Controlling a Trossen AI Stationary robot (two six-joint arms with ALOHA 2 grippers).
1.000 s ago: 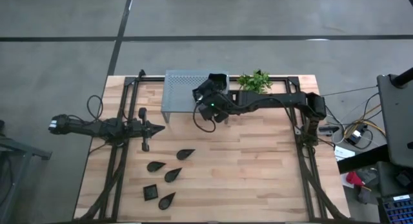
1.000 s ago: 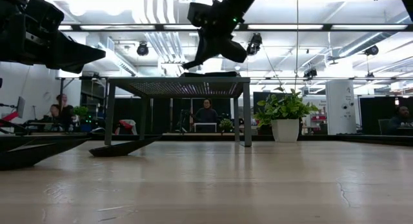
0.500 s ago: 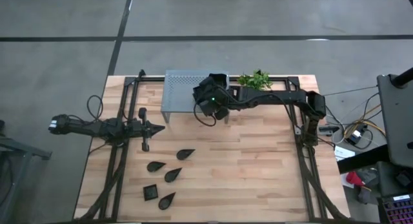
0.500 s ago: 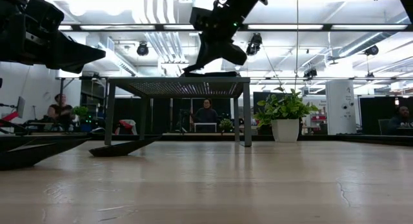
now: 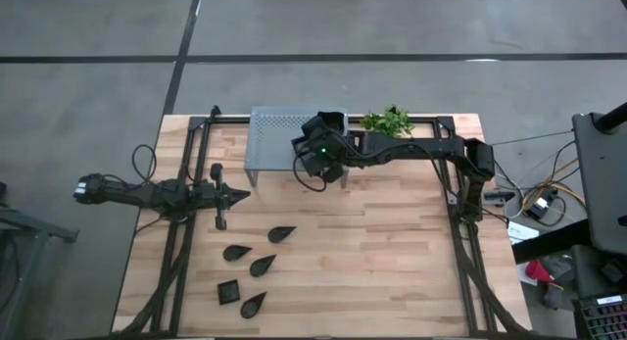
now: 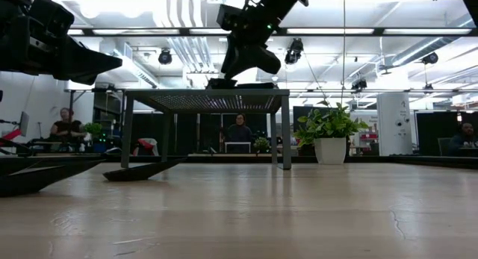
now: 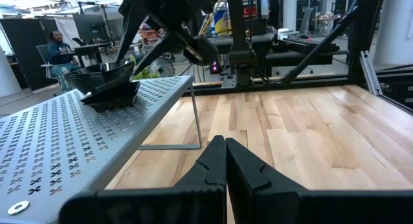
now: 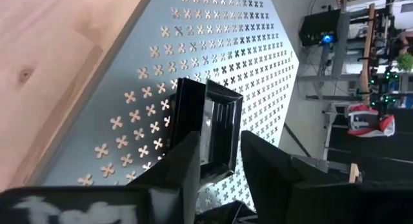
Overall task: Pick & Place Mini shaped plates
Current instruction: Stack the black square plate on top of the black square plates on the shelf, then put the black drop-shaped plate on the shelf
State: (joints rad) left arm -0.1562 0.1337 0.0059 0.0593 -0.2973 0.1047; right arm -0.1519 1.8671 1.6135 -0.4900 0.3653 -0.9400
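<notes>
A small stack of black square mini plates [image 5: 333,119] rests on the right end of the grey perforated shelf [image 5: 276,136]. My right gripper [image 8: 219,143] hangs just above it, open and slanting down from the right. Its fingers stand either side of one wall of the top square dish [image 8: 205,124], which lies on the shelf. Several more black dishes lie flat on the table: three leaf shapes [image 5: 282,232], [image 5: 236,252], [image 5: 262,266], a tiny square [image 5: 228,292] and one more leaf [image 5: 253,304]. My left gripper [image 5: 240,194] is shut and holds nothing at the table's left.
A small green plant [image 5: 387,122] in a white pot [image 6: 328,150] stands at the far edge, right of the shelf. The shelf stands on thin legs [image 6: 286,132] with open space beneath. Bare wood lies at the middle and right of the table. People sit in the room behind.
My right gripper has opened above the shelf's right end and let go of the square dish, which now lies on the shelf. The wrist has rolled slightly and stayed in place.
</notes>
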